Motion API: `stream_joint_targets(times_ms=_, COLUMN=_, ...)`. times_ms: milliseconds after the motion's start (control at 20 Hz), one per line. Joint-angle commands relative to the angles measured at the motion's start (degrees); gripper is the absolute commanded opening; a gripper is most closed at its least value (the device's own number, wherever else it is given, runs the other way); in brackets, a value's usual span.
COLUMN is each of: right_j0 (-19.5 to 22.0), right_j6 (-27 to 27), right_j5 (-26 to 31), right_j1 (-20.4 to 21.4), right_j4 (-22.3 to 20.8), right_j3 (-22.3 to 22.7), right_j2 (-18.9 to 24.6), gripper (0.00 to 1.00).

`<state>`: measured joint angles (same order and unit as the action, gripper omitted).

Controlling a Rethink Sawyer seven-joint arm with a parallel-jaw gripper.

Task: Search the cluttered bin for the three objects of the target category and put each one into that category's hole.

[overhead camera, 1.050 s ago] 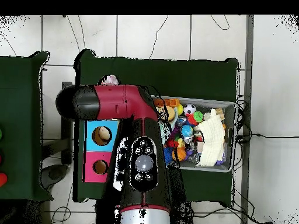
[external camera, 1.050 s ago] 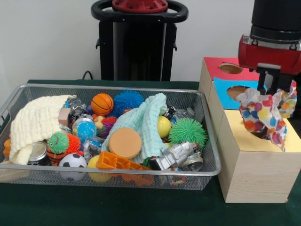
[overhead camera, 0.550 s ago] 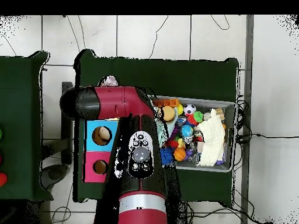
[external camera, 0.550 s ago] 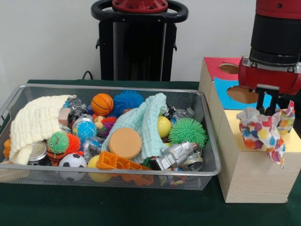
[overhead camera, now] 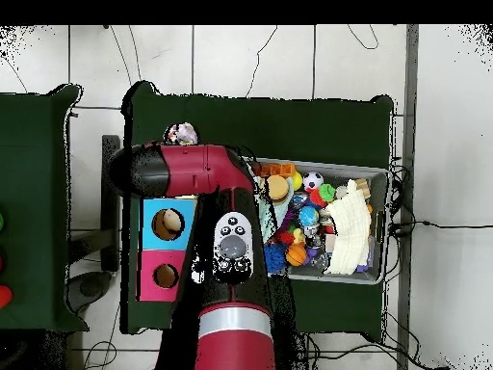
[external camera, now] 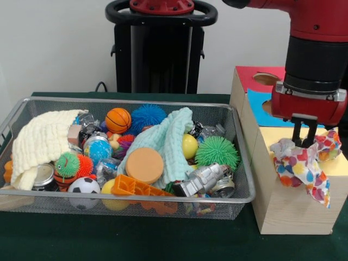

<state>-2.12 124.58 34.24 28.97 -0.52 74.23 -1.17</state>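
Gripper [external camera: 304, 142] is sitting lower than half a second ago and much lower than a second ago, tips now down in the polka-dot cloth [external camera: 302, 166]. Two dark fingers [external camera: 297, 132] are showing with a narrow gap, folds of cloth bunching around and between the tips; reads as still pinching the cloth, though the contact point is partly hidden.

The cloth has dropped with it: a second ago hanging clear above the yellow box top [external camera: 338, 163], now lying on it directly below the gripper, one tail draping over the front edge down the wood face. Whether any of it is in the hole, cannot tell, the hole is covered.

Blue section [external camera: 257, 107] and red section [external camera: 247, 77] are lying behind the gripper, holes uncovered.

Wire bin [external camera: 136, 203] off to the side at picture-left of the gripper is looking unchanged: cream cloth [external camera: 41, 142], mint cloth [external camera: 166, 142], green spiky ball [external camera: 217, 151], basketball [external camera: 118, 119] all in the same spots.

Overhead: the arm [overhead camera: 197, 173] is in about the same place over the box, and only a scrap of cloth [overhead camera: 180, 133] is peeking out past its end.
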Motion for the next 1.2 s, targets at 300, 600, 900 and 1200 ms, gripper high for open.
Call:
stream_joint_targets(times_ms=300, right_j0=1.28, right_j6=-0.72, right_j5=8.71, right_j1=-1.44, right_j4=-3.18, right_j3=0.77, right_j2=0.20, gripper=0.00)
stream_joint_targets(times_ms=600, right_j0=0.25, right_j6=-2.58, right_j5=12.09, right_j1=-4.01, right_j4=-6.28, right_j3=-2.61, right_j2=-0.48, gripper=0.00)
stream_joint_targets(times_ms=900, right_j0=-1.07, right_j6=-0.98, right_j5=16.26, right_j1=-2.18, right_j4=-5.87, right_j3=-0.76, right_j2=0.72, gripper=0.00)
stream_joint_targets(times_ms=1200, right_j0=2.38, right_j6=-3.60, right_j5=12.52, right_j1=1.31, right_j4=-4.90, right_j3=8.64, right_j2=3.79, gripper=0.00)
